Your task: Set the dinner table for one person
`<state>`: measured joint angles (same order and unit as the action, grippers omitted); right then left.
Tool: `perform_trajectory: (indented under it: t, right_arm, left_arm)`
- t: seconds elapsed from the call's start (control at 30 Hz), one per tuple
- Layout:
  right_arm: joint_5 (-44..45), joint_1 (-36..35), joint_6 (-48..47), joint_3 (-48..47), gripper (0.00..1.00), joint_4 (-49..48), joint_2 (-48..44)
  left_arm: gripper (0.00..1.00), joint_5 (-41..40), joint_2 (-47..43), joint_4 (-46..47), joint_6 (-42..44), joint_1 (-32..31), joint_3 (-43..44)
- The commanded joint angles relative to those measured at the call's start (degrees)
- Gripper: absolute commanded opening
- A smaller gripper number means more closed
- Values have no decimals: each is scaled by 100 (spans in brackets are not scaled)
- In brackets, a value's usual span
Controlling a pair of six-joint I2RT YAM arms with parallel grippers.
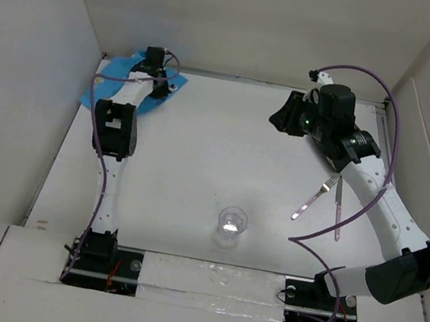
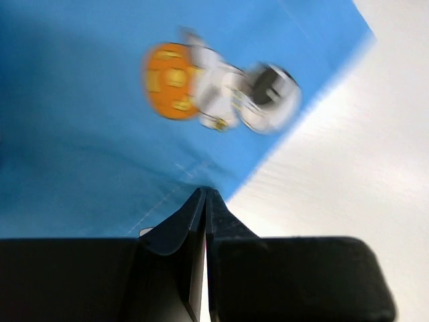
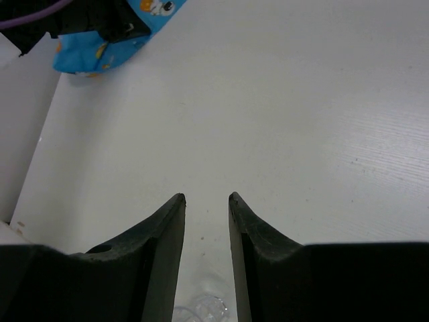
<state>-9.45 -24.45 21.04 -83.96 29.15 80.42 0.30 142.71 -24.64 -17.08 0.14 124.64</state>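
Matte white rectangular bench is lying flat; left gripper is sitting closed over blue cloth mat, right gripper narrowly parted.

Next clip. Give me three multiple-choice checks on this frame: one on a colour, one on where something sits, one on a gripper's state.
1. What colour is the mat?
A) red
B) green
C) blue

2. Where is the cup?
A) on the mat
B) upright on the bare table, near the middle of its front part
C) tipped over in the far-right corner

3. How is the right gripper?
A) open, with nothing between its fingers
B) shut tight on nothing
C) shut on the cup

Answers:
1 C: the top view and both wrist views show the mat as blue with a cartoon print.
2 B: the top view shows the cup standing alone on white surface, apart from the mat in the far-left corner.
3 A: the right wrist view shows a clear gap between the fingers, with only table and the cup behind it.
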Motion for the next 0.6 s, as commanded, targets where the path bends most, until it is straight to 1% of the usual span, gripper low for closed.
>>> perform_trajectory:
  t: [0.0,0.13,0.17,0.23,0.27,0.3,0.33,0.37,0.4,0.43,0.47,0.5,0.53,0.57]
  right_arm:
    - [40,-43,-83,-261,38,-172,44]
    - [154,-43,-47,-77,39,-260,-9]
    - [172,-43,-21,28,40,-278,0]
    - [181,-43,76,73,42,-322,26]
    - [172,-43,119,99,42,-339,87]
    - [172,-43,172,117,42,-383,96]
    - [128,-43,199,143,37,-427,131]
    - [128,-104,199,143,31,-427,132]
    - [128,-104,216,196,24,-462,140]
    - [145,-104,225,231,16,-480,132]
    - [146,-156,234,266,6,-506,114]
    - [154,-157,260,310,4,-524,97]
    - [146,-157,269,389,4,-524,70]
    - [163,-157,278,433,4,-533,44]
  left_arm:
    - [0,1024,-682,-102,-6,-953,-335]
    - [0,1446,-1219,-6,-128,-1586,-905]
    - [0,1734,-1350,151,-190,-1866,-1159]
    - [0,1868,-1615,293,-392,-2157,-1258]
    - [5,1912,-1685,407,-462,-2385,-1188]
    - [25,1913,-1816,434,-550,-2466,-1118]
    - [33,1956,-1974,504,-864,-2466,-995]
    - [33,2035,-1976,618,-867,-2466,-1012]
    - [36,2053,-2228,706,-937,-2414,-1047]
    - [38,1940,-2387,811,-1085,-2344,-1125]
    - [38,1591,-2571,864,-1139,-2248,-1439]
    - [39,1370,-3034,926,-1192,-2125,-1677]
    - [42,1116,-3274,1013,-1253,-1819,-2028]
    - [44,774,-3555,1240,-1463,-1616,-2814]
